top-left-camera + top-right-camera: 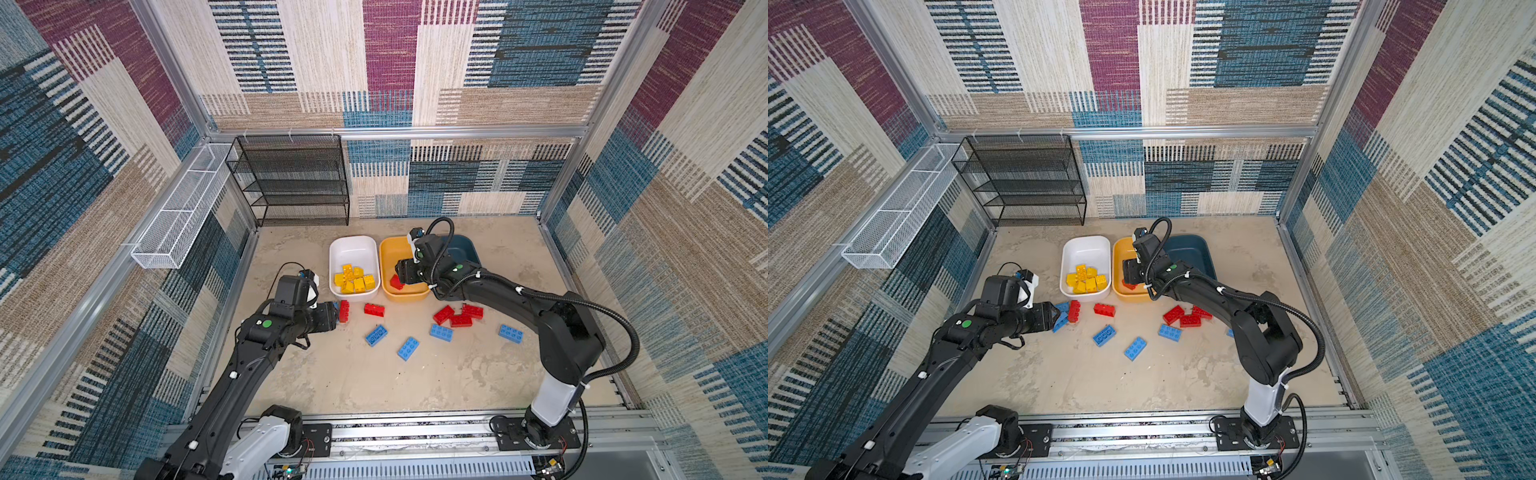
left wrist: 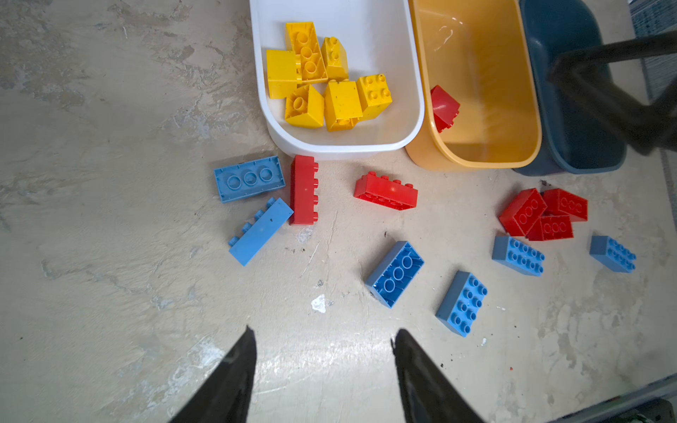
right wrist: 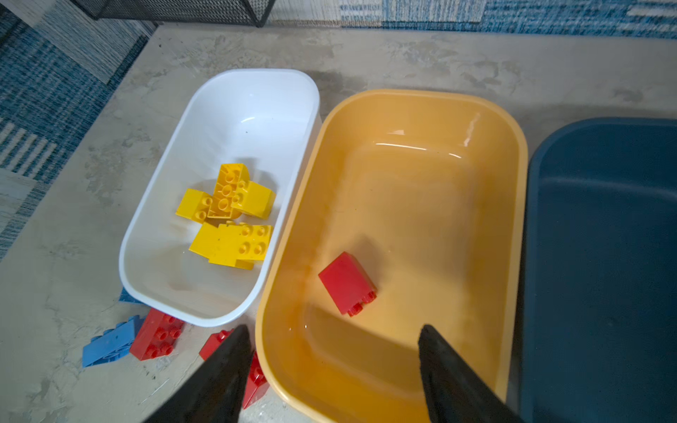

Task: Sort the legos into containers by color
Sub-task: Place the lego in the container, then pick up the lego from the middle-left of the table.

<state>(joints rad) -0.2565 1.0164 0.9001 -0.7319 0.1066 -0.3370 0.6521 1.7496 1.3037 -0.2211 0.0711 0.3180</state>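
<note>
Beige and mottled, the table (image 1: 374,386) carries three tubs in a row toward its far side: the white tub (image 1: 353,247) on the left, the yellow-orange tub (image 1: 390,253) in the middle, the dark teal tub (image 1: 1196,251) on the right. The right gripper (image 3: 333,326) hangs over the near end of the yellow-orange tub, jaws spread wide and empty. One red brick (image 3: 347,282) lies loose on that tub's floor. The left gripper (image 2: 324,329) hovers above the table, near and left of the white tub, jaws parted around nothing. It faces an upended red brick (image 2: 303,189) and two blue bricks (image 2: 249,178) just beside it.

Yellow looks done: the yellow bricks (image 1: 354,279) are heaped in the white tub, with none on the table. Red is barely begun, with five out, three of them in a touching cluster (image 1: 461,320). Blue is unstarted, with six on the table.

The right arm (image 1: 498,291) covers part of the dark teal tub in both top views, and the right wrist view crops it. The part that shows is bare. The yellow heap is too jumbled to count surely.
</note>
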